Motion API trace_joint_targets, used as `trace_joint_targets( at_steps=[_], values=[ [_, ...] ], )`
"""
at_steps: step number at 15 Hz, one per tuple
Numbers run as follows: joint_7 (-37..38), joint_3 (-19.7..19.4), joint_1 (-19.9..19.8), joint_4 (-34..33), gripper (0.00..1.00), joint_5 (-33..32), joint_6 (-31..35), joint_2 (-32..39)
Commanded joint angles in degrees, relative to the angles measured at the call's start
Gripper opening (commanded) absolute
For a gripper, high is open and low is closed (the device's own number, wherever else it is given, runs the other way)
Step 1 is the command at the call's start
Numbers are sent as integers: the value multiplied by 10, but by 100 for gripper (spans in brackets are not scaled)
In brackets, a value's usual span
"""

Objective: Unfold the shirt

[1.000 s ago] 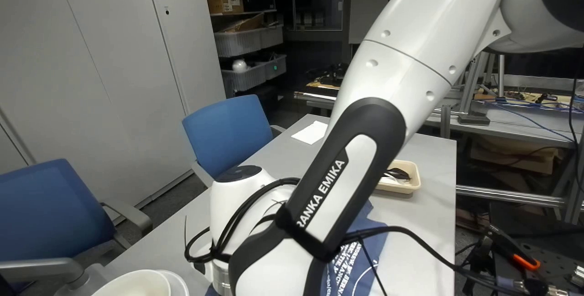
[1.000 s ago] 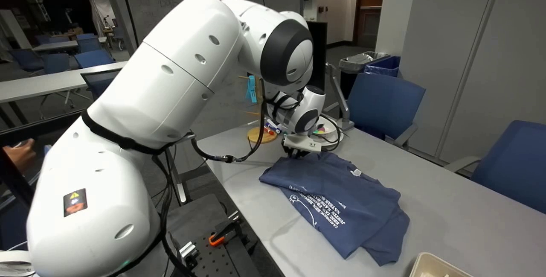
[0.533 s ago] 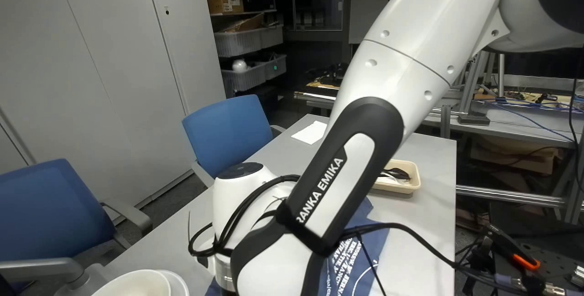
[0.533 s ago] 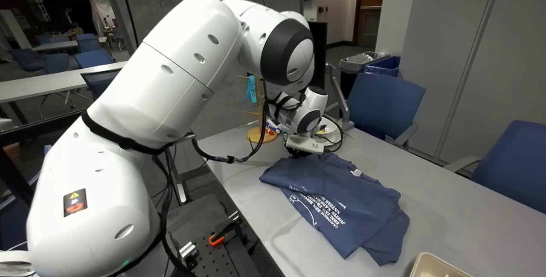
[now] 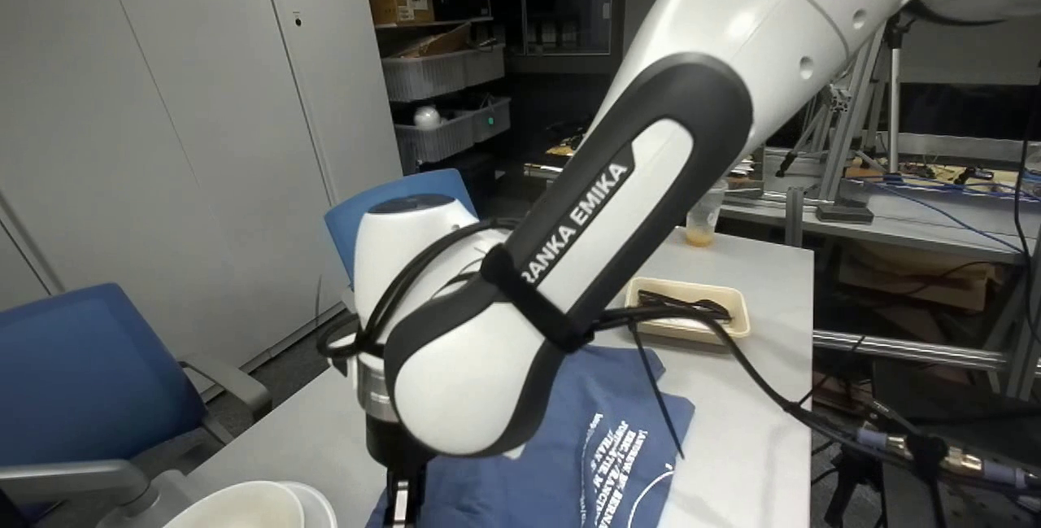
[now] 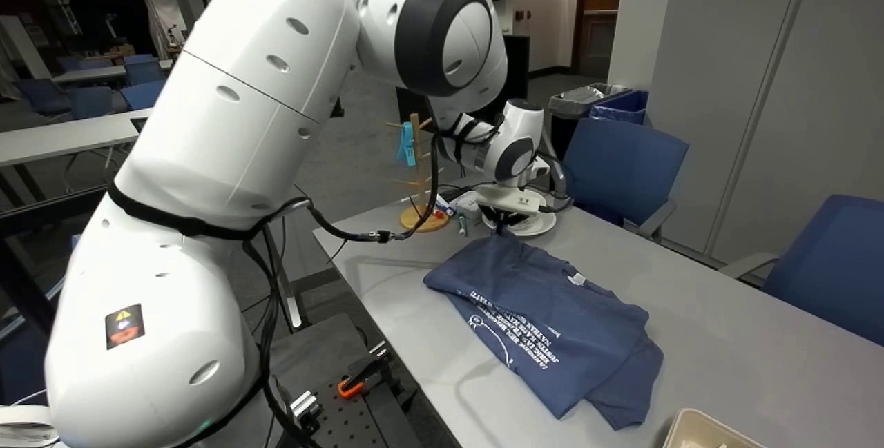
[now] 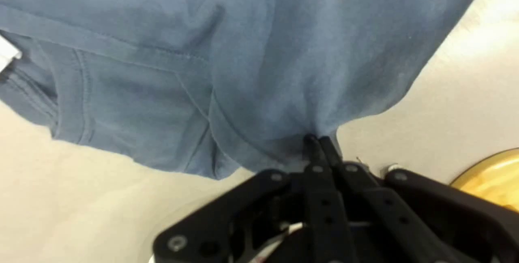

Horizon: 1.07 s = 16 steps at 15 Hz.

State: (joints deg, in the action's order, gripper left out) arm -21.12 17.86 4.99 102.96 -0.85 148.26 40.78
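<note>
While the white robot arm (image 6: 228, 103) arches over the upper left of the frame in an exterior view, its gripper (image 7: 319, 139) has its fingers clamped together on the blue shirt (image 6: 573, 337), near the cloth's edge, and the fabric stands up there in a small peak. In the wrist view I can make out the fingertips a little right of centre and below the middle, with creases fanning up from them through the fabric. The shirt lies on the grey table (image 6: 753, 344), from the middle to the lower right of the frame in an exterior view, folded over on itself, its white lettering (image 6: 525, 337) showing and a white tag (image 6: 577, 279) out along its upper right side. Just behind the gripper sits a white plate (image 6: 537, 230); to its left is a wooden stand (image 6: 419, 170) with a turquoise clip (image 6: 406, 144) hanging on it and a few markers (image 6: 443, 205) beside its round base. A beige tray (image 5: 741, 318) with something dark in it rests right of centre in an exterior view, a clear cup (image 5: 706, 215) above it in the frame and a white bowl (image 5: 244, 489) down at lower left. Two blue chairs (image 6: 621, 165) stand along the right of the frame in an exterior view, near a tall grey cabinet (image 6: 815, 110).
</note>
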Motion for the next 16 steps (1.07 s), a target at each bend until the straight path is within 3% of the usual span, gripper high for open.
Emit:
trace_joint_targets(
  at_steps=[1, 6, 10, 16],
  values=[
    [53, -23, 22, 56, 0, -4, -51, -94],
    [114, -16, 20, 151, 0, 42, -223, -222],
    [135, -13, 19, 209, 0, 121, -384, -310],
    [162, -16, 42, 252, 0, 260, -560, -345]
  ],
)
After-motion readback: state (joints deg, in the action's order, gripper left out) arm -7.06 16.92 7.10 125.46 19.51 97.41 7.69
